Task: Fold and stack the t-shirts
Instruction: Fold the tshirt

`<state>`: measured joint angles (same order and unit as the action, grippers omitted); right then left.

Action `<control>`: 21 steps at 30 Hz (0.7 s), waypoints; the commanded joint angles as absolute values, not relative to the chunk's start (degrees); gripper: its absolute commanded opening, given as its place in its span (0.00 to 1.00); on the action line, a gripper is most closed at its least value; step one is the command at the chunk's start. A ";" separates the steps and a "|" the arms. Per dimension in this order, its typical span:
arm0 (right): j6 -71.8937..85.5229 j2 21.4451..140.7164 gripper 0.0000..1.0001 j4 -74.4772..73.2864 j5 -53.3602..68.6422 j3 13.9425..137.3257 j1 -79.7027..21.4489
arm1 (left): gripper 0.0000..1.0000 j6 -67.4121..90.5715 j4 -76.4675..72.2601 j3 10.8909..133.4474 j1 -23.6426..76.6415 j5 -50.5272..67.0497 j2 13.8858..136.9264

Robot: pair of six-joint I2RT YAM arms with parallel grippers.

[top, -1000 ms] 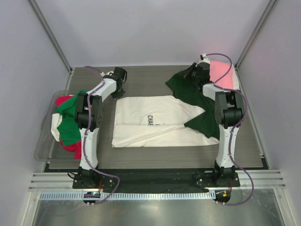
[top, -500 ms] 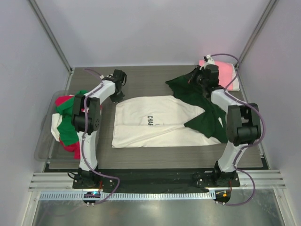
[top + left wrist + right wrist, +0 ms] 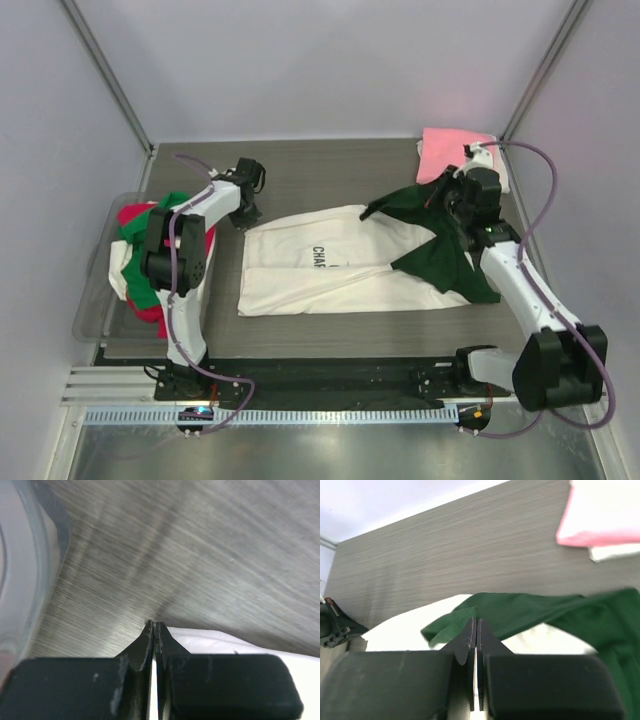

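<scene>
**A:** First item?
**B:** Cream shirt (image 3: 330, 262), black lettering. It lies flat in the middle of the table (image 3: 330, 165), with its length running left to right.

**A:** Anything attached to it?
**B:** Green cloth (image 3: 432, 258), dark, draped over the shirt's right end. Its far flap is raised off the table.

**A:** Raised by what?
**B:** Right gripper (image 3: 475, 622). Its jaws are clamped on a fold of the green cloth.

**A:** And the other arm?
**B:** Left gripper (image 3: 154, 625), at the shirt's far left corner. Its jaws are pressed together, with the tips at the cream edge. I cannot tell whether any cloth is caught.

**A:** Finished stock?
**B:** Pink shirt (image 3: 447, 155), folded, at the far right corner of the table. It lies on a folded white shirt (image 3: 612, 553).

**A:** Remaining stock?
**B:** Heap of shirts (image 3: 148, 265), red, green and white, unfolded. It sits in the clear tub (image 3: 90, 305) at the table's left edge, a narrow gap from the cream shirt.
</scene>
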<state>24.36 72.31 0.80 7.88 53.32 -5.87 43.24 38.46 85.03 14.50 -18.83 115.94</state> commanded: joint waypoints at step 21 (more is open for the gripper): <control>36.38 29.11 0.01 -27.05 -16.78 35.33 -5.10 | 0.00 41.22 36.04 82.27 15.12 -18.81 107.58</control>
